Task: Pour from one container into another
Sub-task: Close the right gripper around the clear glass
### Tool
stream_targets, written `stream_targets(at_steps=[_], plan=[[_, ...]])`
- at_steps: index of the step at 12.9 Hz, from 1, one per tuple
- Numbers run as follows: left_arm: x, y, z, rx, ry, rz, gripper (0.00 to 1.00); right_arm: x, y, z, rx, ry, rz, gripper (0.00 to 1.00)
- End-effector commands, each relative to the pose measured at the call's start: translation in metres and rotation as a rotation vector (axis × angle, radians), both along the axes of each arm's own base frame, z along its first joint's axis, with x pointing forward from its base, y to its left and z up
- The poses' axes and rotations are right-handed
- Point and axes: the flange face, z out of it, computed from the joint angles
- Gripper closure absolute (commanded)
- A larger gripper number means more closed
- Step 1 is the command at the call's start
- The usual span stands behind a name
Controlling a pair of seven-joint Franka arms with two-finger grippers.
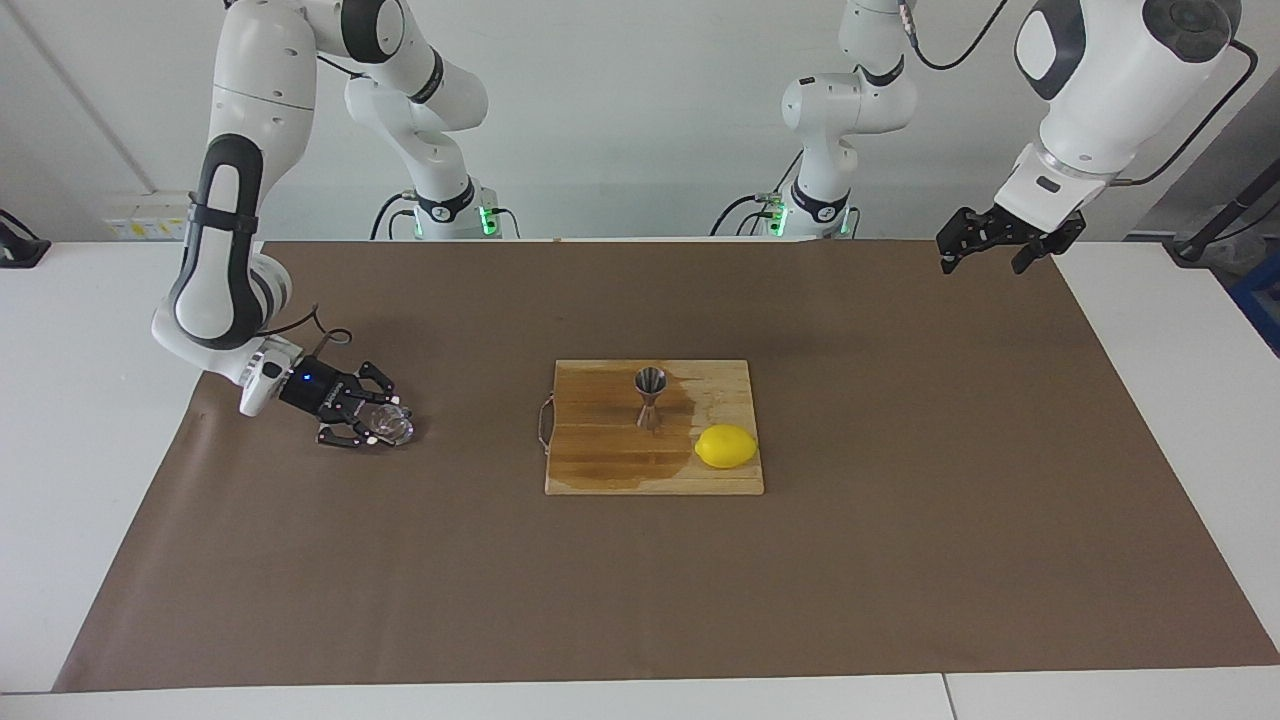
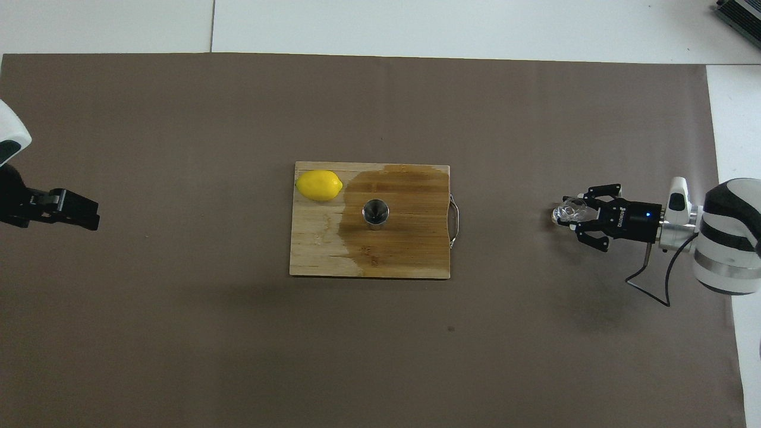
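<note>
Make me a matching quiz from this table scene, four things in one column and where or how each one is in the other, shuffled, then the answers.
Things:
1. glass cup
2. jigger
3. lemon
4. left claw

States:
A. lies on the dry corner of the cutting board
B. open, up over the left arm's end of the table
C. gripped by the right claw on the brown mat
D. stands upright on the wet patch of the board

Pairs: 1-C, 2-D, 3-A, 4-B
</note>
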Motion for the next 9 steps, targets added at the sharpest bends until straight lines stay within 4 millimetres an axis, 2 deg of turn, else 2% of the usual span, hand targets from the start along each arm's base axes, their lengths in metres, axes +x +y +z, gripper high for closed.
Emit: stream_targets(at_steps=[1,2,3,5,8,9], plan=[[-0.005,0.002,0.002,0.015,-0.002,-0.002,0.0,0.011,0.0,0.028,-0.077,-0.035,0.052,0.81],[-0.005,0.002,0.002,0.015,-0.002,-0.002,0.0,0.015,-0.001,0.052,-0.135,-0.06,0.062,0.82],[-0.005,0.002,0.002,0.015,-0.002,-0.002,0.0,0.022,0.011,0.076,-0.185,-0.066,0.079,0.82],[-0.005,0.002,0.002,0.013,-0.002,-0.001,0.0,0.032,0.035,0.11,-0.228,-0.023,0.089,0.83],[-0.005,0.002,0.002,0.015,-0.002,-0.002,0.0,0.045,0.089,0.146,-0.226,0.025,0.105,0.83],[-0.005,0.002,0.002,0.013,-0.002,-0.001,0.0,0.048,0.102,0.15,-0.218,0.042,0.102,0.83]])
